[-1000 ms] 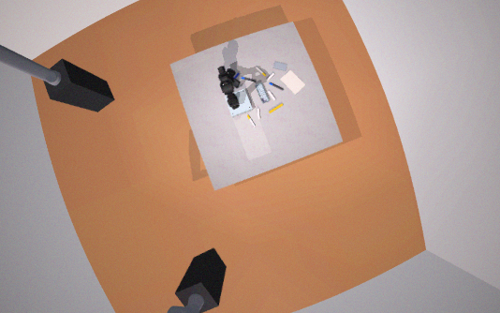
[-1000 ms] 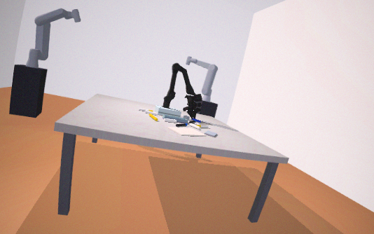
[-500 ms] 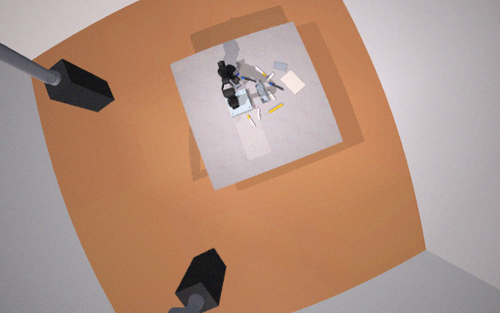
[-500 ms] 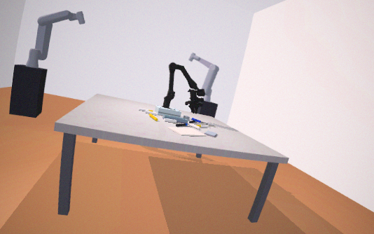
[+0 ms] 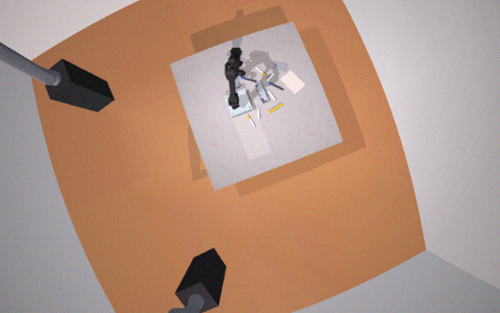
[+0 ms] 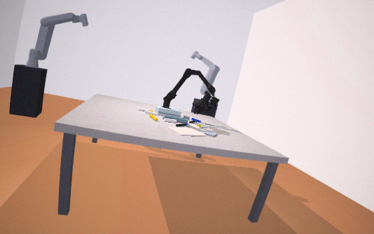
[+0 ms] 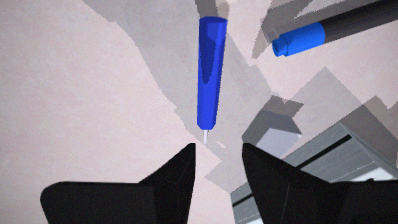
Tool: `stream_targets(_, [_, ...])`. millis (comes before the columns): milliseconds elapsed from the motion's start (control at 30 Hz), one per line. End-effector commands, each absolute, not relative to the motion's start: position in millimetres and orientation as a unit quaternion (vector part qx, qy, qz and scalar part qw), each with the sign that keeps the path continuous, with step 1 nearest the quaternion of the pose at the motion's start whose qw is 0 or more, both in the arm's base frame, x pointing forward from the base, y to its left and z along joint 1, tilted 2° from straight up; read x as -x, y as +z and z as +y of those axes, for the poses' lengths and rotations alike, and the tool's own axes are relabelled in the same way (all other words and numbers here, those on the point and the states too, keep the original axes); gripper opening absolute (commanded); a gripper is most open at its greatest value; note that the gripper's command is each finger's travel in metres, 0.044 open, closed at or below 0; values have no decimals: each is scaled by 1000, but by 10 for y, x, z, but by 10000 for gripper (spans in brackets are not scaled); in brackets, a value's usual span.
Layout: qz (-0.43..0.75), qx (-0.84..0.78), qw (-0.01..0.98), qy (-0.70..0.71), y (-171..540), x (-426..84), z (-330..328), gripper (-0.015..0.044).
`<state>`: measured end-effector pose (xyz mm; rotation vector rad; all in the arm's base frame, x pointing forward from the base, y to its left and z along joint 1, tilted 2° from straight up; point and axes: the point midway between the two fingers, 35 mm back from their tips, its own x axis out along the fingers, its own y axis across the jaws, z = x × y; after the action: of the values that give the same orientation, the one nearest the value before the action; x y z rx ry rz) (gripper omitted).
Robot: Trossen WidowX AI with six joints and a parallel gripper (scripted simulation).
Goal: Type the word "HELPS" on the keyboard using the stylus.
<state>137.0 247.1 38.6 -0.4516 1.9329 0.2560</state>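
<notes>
The blue stylus lies on the desk; in the wrist view it is upright in the picture, its thin pale tip toward me. My black gripper is open and empty. The stylus tip is just beyond the fingertips, in line with the gap, and no finger touches the stylus. In the top view the arm's end hides the fingertips, and I cannot make out the stylus. The grey keyboard lies among the other desk things, beside the pale blue box.
A dark marker with a blue cap lies right of the stylus. A small grey block and a grey slotted casing are near the right finger. The arm's base stands at the pale blue box. A yellow marker and cream pad lie farther off.
</notes>
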Motion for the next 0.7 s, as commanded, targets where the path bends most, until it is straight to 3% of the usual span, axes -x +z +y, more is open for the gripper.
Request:
stream_targets(0, [851,169,485,111,448,-1443,2507,150])
stream_targets(667, [851,169,485,111,294,-1450,2506,150])
